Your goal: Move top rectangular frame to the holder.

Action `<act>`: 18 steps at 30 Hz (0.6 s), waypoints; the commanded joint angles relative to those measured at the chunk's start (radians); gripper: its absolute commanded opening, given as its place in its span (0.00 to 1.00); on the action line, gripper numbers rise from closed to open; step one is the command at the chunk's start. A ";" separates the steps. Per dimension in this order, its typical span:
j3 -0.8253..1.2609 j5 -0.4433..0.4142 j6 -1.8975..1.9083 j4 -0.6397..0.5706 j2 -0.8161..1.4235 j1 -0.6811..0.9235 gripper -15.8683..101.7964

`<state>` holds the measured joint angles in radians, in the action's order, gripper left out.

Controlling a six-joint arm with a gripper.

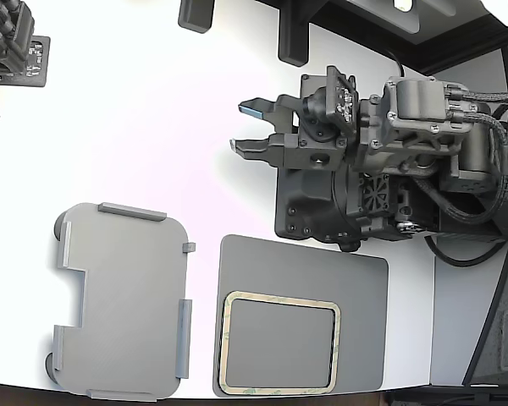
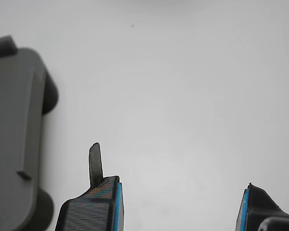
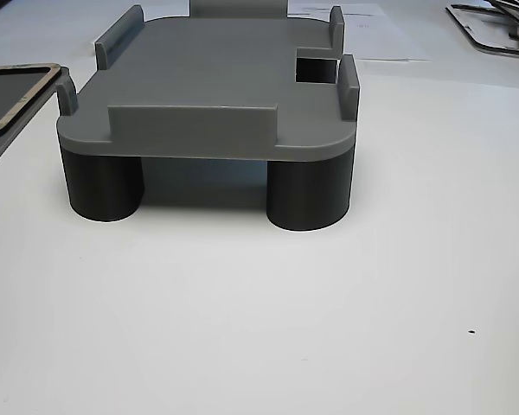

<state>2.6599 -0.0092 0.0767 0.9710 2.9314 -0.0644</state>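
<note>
Your end effector [image 1: 247, 127] hovers over bare white desk [image 1: 152, 127], its two fingers spread apart with nothing between them; the wrist view shows blue pads [image 2: 117, 207] on the inner faces and only white surface in the gap. Beside one finger in that view you can see a rounded corner of the holder [image 2: 14, 134], with two dark round feet under its edge.

In the exterior view, nearest the lower edge, the frame [image 1: 279, 342] lies flat on the dark grey mat [image 1: 305, 262], set toward the mat's lower left corner (its tan rim is mottled green, its open centre showing mat). Just to the exterior view's left of the mat, apart from it, sits the holder [image 1: 123, 300], a light grey plate with raised edge tabs and a stepped notch cut into its left side. Nothing lies on it.

The other view puts you low at the holder [image 3: 208, 78], standing on stubby dark feet, with a corner of the frame [image 3: 17, 99] visible on the mat at its left. Farther up the desk in the exterior view, your arm [image 1: 389, 161] reaches in from the right.
</note>
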 commanded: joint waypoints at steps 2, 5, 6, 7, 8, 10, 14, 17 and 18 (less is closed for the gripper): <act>-0.021 -0.035 0.021 -0.006 0.023 -0.011 0.99; -0.021 -0.025 0.015 -0.006 0.023 -0.011 0.99; -0.021 -0.020 0.012 -0.006 0.023 -0.011 0.99; -0.021 -0.020 0.012 -0.006 0.023 -0.011 0.99; -0.021 -0.023 0.014 -0.006 0.023 -0.011 0.99; -0.021 -0.028 0.018 -0.006 0.023 -0.011 0.99; -0.023 -0.018 0.009 -0.002 0.023 -0.011 0.99; -0.040 -0.018 0.011 0.018 0.025 -0.011 0.99; -0.041 -0.023 0.011 0.003 0.025 -0.011 0.99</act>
<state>2.6523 -0.0276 0.0859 0.9925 2.9330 -0.0644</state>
